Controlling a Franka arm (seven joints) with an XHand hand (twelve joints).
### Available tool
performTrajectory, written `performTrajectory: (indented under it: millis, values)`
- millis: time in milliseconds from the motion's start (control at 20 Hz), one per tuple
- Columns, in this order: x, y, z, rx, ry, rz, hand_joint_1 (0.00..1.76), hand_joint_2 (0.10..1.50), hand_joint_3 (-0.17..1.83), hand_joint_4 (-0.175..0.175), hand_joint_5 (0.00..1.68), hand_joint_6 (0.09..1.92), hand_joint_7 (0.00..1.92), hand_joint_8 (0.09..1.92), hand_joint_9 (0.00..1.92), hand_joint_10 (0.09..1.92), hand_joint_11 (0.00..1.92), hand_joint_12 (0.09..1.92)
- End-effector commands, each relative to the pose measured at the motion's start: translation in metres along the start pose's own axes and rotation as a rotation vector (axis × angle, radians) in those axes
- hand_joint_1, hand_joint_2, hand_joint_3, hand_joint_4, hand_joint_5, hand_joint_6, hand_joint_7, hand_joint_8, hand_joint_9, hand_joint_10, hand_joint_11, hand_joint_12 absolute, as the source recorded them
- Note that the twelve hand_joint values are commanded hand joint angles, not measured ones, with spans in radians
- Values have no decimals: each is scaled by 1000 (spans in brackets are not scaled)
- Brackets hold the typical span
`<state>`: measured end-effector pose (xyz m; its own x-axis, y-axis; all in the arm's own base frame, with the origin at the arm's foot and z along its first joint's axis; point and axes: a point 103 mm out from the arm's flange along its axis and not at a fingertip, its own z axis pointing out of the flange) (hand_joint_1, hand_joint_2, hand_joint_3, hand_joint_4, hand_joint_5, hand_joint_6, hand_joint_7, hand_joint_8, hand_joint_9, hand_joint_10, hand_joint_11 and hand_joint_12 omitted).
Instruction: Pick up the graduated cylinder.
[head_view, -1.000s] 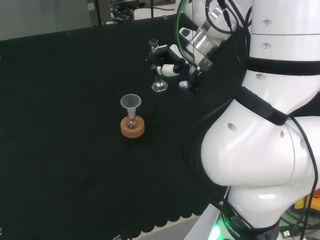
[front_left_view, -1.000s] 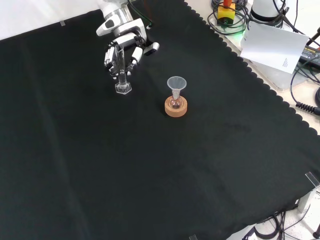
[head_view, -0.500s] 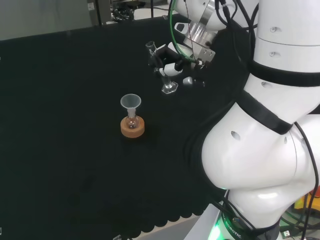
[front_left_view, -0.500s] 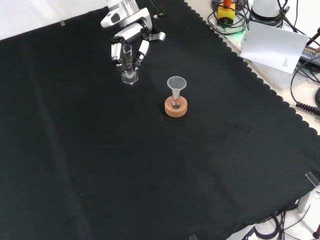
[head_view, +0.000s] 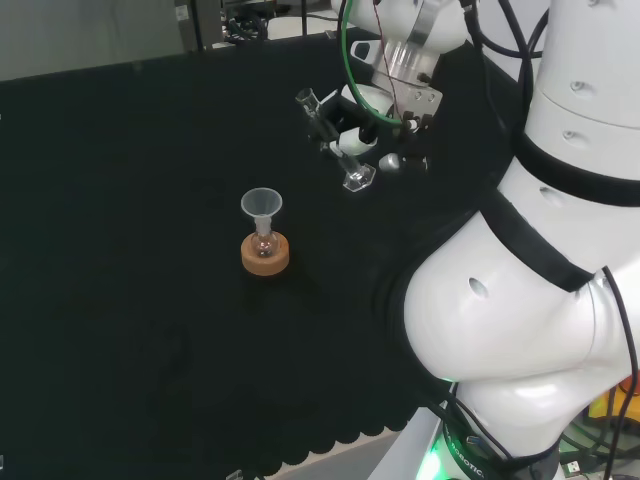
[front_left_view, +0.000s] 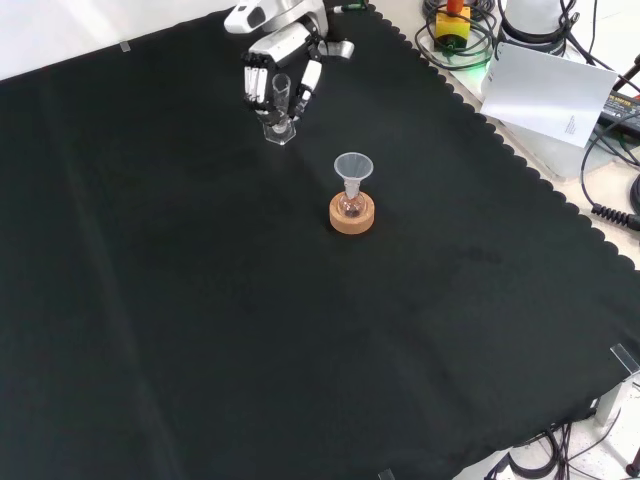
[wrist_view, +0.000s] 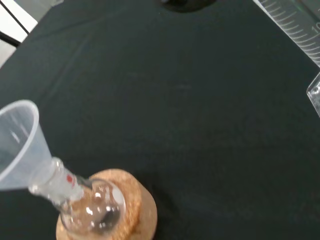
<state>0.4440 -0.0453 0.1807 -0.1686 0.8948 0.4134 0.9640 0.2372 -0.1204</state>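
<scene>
The clear graduated cylinder (head_view: 333, 140) with a hexagonal foot hangs tilted above the cloth, and the black and white hand (head_view: 358, 122) has its fingers curled round it. In the front view the hand (front_left_view: 283, 68) comes in from the top and the cylinder (front_left_view: 281, 108) sticks out below the fingers, its foot off the cloth. The wrist view shows the cylinder's graduated wall (wrist_view: 298, 29) close by at the edge.
A small round flask with a clear funnel (head_view: 262, 207) in its neck sits on a cork ring (head_view: 265, 253) near the cloth's middle, also in the front view as the cork ring (front_left_view: 352, 214). White paper and cables (front_left_view: 548, 90) lie beyond the cloth's scalloped edge.
The hand has carried the cylinder to the right in the head view, higher in the front view, and the cylinder now tilts more.
</scene>
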Motion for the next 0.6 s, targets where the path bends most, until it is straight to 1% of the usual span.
performTrajectory:
  millis: [50, 200, 450, 600]
  values:
    - [-2, -22, 0, 85, -100, 12, 1364, 1107, -4, 100, 1063, 583, 988, 1030, 1317, 192, 1030, 952]
    - [-7, -33, 1, 127, -145, 21, 1365, 1107, -4, 98, 1064, 583, 989, 1030, 1319, 191, 1031, 948]
    - [-6, -50, 0, 189, -210, 27, 1365, 1106, -4, 95, 1065, 582, 990, 1028, 1321, 189, 1031, 942]
    - [-8, -58, -2, 248, -252, 34, 1365, 1106, -4, 95, 1067, 583, 991, 1027, 1322, 187, 1030, 938]
